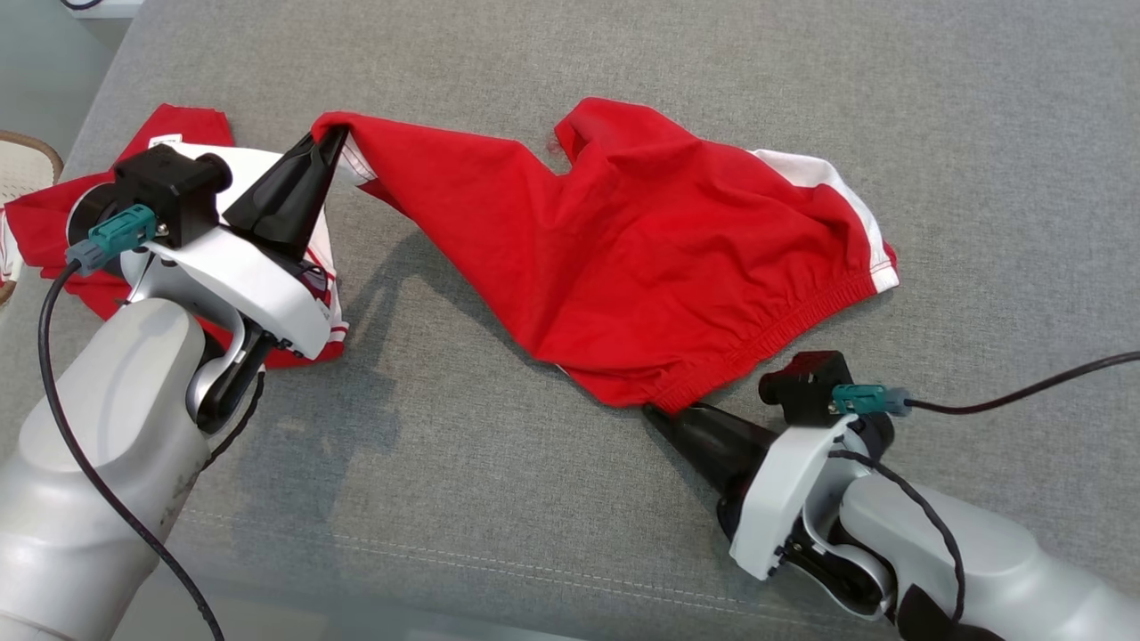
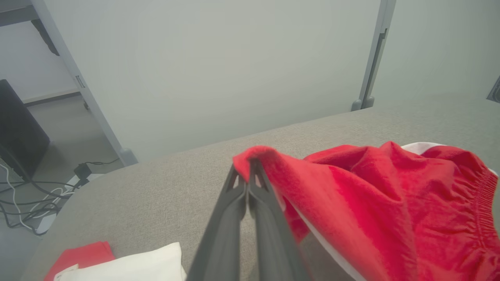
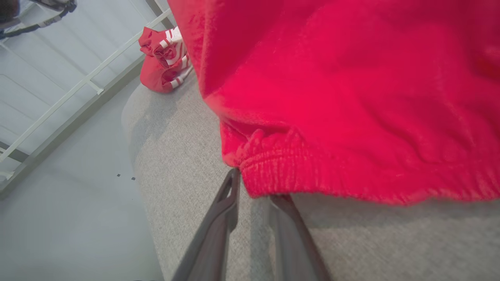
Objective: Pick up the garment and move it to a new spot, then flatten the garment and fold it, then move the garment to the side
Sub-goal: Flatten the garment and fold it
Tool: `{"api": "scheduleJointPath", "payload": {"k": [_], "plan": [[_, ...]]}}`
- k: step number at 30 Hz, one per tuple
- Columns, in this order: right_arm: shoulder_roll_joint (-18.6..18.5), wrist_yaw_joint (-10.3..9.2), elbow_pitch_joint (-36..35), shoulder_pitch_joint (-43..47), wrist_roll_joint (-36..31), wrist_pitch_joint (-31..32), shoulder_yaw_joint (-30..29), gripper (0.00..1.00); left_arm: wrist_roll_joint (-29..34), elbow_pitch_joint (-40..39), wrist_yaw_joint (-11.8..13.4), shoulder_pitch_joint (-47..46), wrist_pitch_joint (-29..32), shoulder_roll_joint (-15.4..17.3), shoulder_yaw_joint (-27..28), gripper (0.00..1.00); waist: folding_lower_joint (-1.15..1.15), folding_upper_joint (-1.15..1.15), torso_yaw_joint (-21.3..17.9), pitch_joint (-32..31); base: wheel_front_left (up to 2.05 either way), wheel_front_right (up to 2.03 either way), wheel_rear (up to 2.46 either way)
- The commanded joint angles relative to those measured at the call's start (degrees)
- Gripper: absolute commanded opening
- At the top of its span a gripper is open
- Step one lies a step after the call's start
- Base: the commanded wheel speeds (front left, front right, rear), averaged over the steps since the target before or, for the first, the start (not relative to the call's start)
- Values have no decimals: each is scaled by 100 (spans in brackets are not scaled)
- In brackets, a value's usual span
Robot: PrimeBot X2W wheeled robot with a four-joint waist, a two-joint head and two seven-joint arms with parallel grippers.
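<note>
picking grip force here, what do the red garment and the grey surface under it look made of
The red garment looks like soft matte fabric, maybe polyester or cotton: it creases and drapes, with a gathered elastic waistband and white trim. The grey surface looks like coarse woven upholstery cloth, matte, with a visible weave and a stitched seam.

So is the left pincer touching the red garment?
Touching. The left wrist view shows the left pincer shut on a corner of the red garment.
</note>
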Motion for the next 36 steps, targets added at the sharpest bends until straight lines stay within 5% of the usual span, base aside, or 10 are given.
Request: {"api": "scheduleJointPath", "payload": {"k": [1, 12, 20, 27, 36], "plan": [[70, 24, -107, -37, 129, -120, -70, 0, 44, -80, 2, -104, -34, 237, 266, 0, 0, 0, -11, -10, 0, 0, 0], [-229, 24, -953, 200, 720, -124, -1001, 0, -240, 14, 2, 87, -34, 492, 182, 0, 0, 0, -244, -438, 0, 0, 0], [-884, 24, -1953, 147, 1646, -124, -1507, 0, -1408, -379, 2, -217, 425, 901, -201, 0, 0, 0, -435, -811, 0, 0, 0], [-1246, 24, -2326, 6, 2074, -110, -2723, 0, -1975, -854, 2, -880, 598, 1254, -220, 0, 0, 0, -555, -1041, 0, 0, 0], [-1882, 24, -1911, 588, 3705, 2285, -2035, 0, -3949, -1068, 2, 136, 3672, 1436, -1193, 0, 0, 0, -616, -771, 0, 0, 0]]}}
